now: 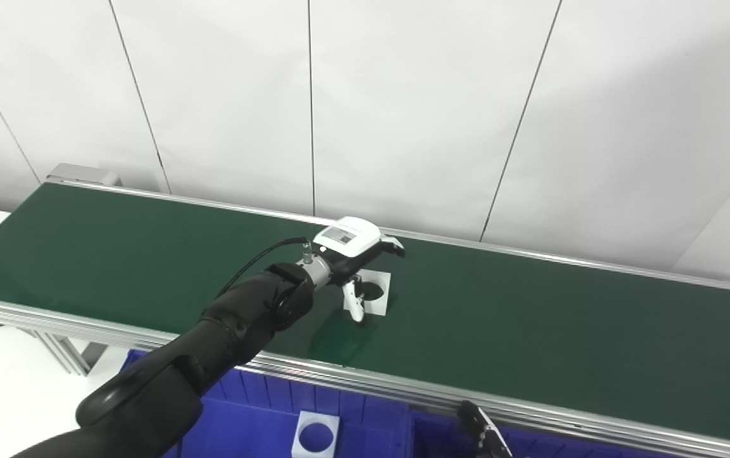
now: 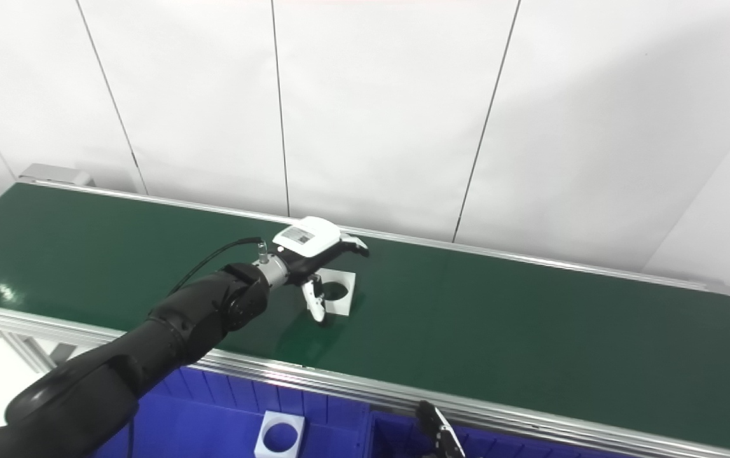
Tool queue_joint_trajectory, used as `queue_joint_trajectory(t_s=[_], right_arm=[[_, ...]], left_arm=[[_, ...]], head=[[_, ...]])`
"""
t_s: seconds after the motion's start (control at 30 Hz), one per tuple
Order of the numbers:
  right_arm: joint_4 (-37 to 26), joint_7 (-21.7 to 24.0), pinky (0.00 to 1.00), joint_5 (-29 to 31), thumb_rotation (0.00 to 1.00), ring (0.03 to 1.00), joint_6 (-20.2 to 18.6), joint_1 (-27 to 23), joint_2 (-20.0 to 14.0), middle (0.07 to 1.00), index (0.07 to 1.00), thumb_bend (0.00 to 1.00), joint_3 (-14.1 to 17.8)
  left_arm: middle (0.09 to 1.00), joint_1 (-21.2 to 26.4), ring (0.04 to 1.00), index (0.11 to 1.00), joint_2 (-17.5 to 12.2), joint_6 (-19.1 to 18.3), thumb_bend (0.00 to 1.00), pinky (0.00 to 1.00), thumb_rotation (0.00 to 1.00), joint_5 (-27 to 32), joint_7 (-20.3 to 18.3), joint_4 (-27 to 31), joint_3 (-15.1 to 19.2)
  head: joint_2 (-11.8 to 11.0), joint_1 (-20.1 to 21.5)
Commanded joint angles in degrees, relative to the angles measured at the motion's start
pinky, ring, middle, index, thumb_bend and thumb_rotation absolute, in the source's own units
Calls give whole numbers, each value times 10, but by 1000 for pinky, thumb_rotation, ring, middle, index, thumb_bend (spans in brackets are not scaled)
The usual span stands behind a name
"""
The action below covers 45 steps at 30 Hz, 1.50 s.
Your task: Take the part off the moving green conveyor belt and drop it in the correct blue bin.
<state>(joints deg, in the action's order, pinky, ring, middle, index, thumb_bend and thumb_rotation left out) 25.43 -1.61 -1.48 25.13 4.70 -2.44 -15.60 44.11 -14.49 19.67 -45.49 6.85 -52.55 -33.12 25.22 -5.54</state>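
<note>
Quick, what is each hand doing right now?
Left hand: open, over the white part on the belt.
Right hand: mostly out of view, cannot tell.

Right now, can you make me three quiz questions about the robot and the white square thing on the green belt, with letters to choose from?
1. Where is the white square part with a round hole?
A. on the green conveyor belt
B. on the floor
C. on the wall

2. How many white square parts lie in the blue plastic bin?
A. none
B. one
C. three

3. What is the left hand doing?
A. resting in the bin
B. lifting the part high
C. reaching over the part with fingers apart

Answers:
1. A, the part sits flat on the belt.
2. B, one other white part shows in the bin.
3. C, the hand is above the part, which lies on the belt, not lifted.
</note>
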Motion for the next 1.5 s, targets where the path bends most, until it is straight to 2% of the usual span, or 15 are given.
queue_joint_trajectory(t_s=[0.0, 0.2, 0.53, 0.87, 0.97, 1.07, 1.23, 1.37, 1.43, 1.47], right_arm=[[-4, -2, 971, -6, 933, 888, 18, -17, 9, 918, 934, 786, -7], [-2, -8, 959, -6, 930, 883, 18, -18, 12, 919, 930, 799, -13], [-1, -27, 941, -11, 905, 872, 18, -14, 23, 912, 918, 799, -31], [-4, -73, 885, -27, 904, 864, 18, -12, 31, 914, 915, 841, -75], [-9, -84, 872, -30, 895, 861, 18, -9, 31, 914, 916, 827, -86], [-12, -101, 863, -36, 879, 856, 18, -8, 32, 913, 912, 805, -102], [-17, -133, 844, -43, 866, 844, 18, -10, 29, 905, 901, 797, -128], [-20, -147, 830, -43, 861, 840, 18, -12, 25, 902, 902, 786, -142], [-20, -148, 827, -40, 856, 842, 18, -13, 25, 903, 902, 786, -145], [-20, -147, 829, -37, 857, 843, 18, -13, 26, 903, 902, 787, -145]], left_arm=[[808, 46, 759, 792, 9, 22, 978, 616, 0, 6, 6, 24, 2], [800, 55, 756, 794, 23, 3, 987, 640, 0, -16, 26, 18, -1], [804, 62, 734, 790, 60, -32, 992, 592, 0, -29, 40, -26, -8], [798, 84, 731, 789, 85, -59, 1000, 601, 0, -49, 88, -101, -35], [804, 89, 729, 793, 88, -72, 993, 610, 0, -55, 90, -120, -45], [819, 92, 762, 800, 92, -88, 965, 682, 0, -57, 91, -138, -51], [816, 96, 762, 793, 104, -93, 970, 724, 0, -54, 116, -166, -58], [787, 103, 744, 743, 109, -102, 946, 784, 0, -60, 119, -182, -72], [755, 106, 714, 704, 110, -105, 926, 751, 0, -62, 120, -187, -79], [734, 108, 678, 683, 110, -105, 894, 704, 0, -63, 123, -190, -83]], head=[[0, 1], [0, 10], [3, 32], [9, 58], [12, 67], [14, 76], [18, 80], [20, 77], [20, 77], [20, 77]])
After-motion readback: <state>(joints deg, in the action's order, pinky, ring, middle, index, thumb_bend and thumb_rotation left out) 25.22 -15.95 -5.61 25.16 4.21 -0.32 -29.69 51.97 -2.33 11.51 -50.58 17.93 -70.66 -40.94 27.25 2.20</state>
